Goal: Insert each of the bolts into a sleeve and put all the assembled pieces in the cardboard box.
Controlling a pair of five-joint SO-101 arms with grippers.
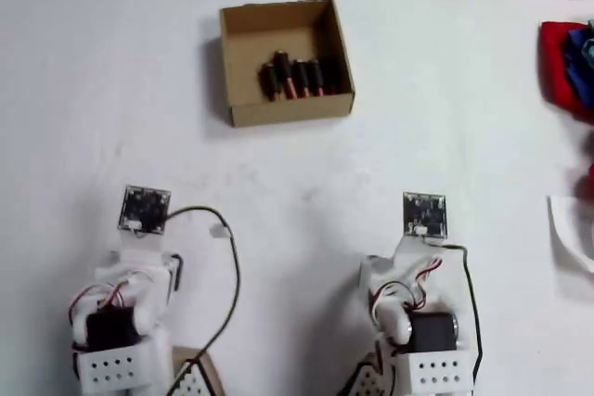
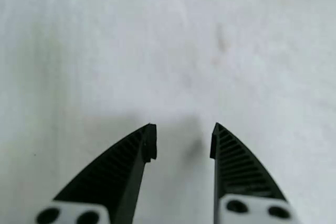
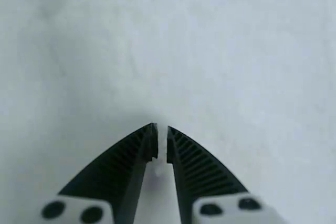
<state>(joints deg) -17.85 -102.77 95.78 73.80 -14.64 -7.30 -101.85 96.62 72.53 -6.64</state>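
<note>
The cardboard box (image 1: 243,27) stands at the back of the table, left of centre. Several assembled pieces (image 1: 299,78), black sleeves with copper-coloured bolts, lie side by side in its right half. Both arms are folded back at the table's front edge, far from the box: the left arm (image 1: 125,289) and the right arm (image 1: 413,308). My left gripper (image 2: 182,141) hangs open over bare white table with nothing between its black ribbed fingers (image 2: 123,166). My right gripper (image 3: 161,142) is shut, its tips almost touching, and holds nothing.
Red and blue cloth (image 1: 568,55) lies at the right edge, with a white sheet (image 1: 571,229) below it. A black cable (image 1: 227,275) loops beside the left arm. The white table (image 1: 306,173) lies bare between the arms and the box.
</note>
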